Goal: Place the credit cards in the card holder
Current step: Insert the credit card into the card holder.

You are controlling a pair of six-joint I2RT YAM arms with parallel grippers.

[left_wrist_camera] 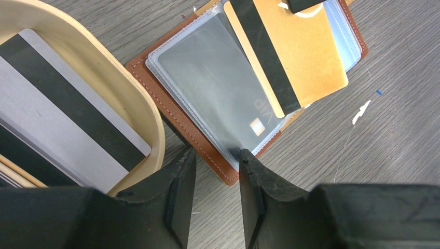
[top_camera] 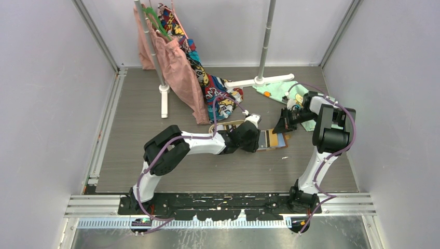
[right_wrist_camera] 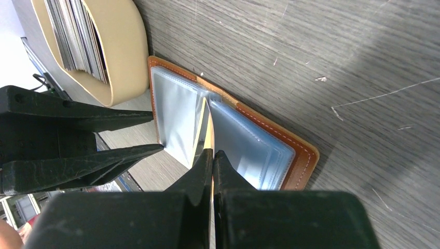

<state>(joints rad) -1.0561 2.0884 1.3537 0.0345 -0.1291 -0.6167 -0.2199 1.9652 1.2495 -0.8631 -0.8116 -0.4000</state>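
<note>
The card holder (left_wrist_camera: 207, 88) lies open and flat near the middle of the surface (left_wrist_camera: 363, 166), a little toward its right edge and just beside the right end of an oval tan tray (left_wrist_camera: 119, 88). It is tan-brown leather with pale stitching along the border. Clear plastic sleeves (right_wrist_camera: 179, 119) are fixed along its spine. One sleeve holds a grey card (left_wrist_camera: 244, 111) with a small chip and faint lettering. A gold card (left_wrist_camera: 306, 57) with a black magnetic stripe lies slantwise over the sleeves. In the right wrist view this card appears edge-on, standing between two sleeves at the spine. The right tool (right_wrist_camera: 212, 161) is pinched tight on the gold card's edge, fingertips together with only the thin card between them. The left tool (left_wrist_camera: 215, 174) stands partly spread over the holder's near corner with nothing clamped. One finger is beside the tray wall and the other touches the corner of the clear sleeve. The tray holds a stack of grey cards (left_wrist_camera: 62, 109) with black stripes, standing on edge and leaning. Small white flecks mark the surface beside the holder.
</note>
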